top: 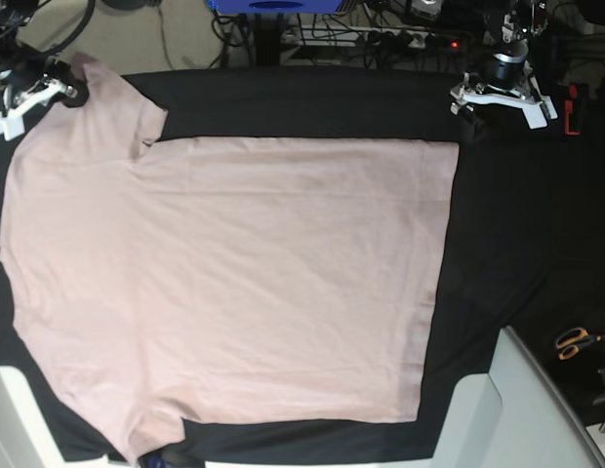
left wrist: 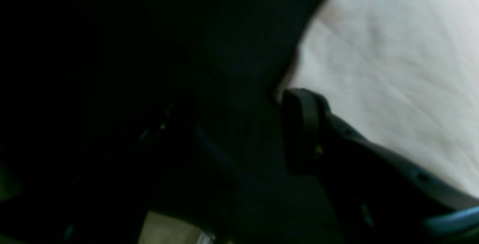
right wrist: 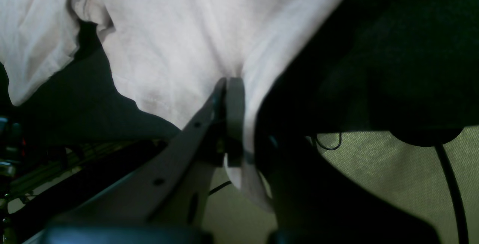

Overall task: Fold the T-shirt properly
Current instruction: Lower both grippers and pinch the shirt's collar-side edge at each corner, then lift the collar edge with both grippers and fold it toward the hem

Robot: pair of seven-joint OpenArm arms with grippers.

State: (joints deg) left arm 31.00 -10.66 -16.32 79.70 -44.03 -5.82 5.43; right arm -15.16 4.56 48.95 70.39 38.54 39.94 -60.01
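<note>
The pale pink T-shirt (top: 234, 283) lay spread flat on the black cloth (top: 498, 253). The right gripper (right wrist: 230, 87) pinched a sleeve edge between pressed-together jaws. The left gripper (top: 498, 97) stood parted beside the hem corner, holding nothing.

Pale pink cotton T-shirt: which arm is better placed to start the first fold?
Probably the right. The right gripper is shut on the pale pink cotton T-shirt at its sleeve; the left gripper is open beside the hem corner, holding nothing.
</note>
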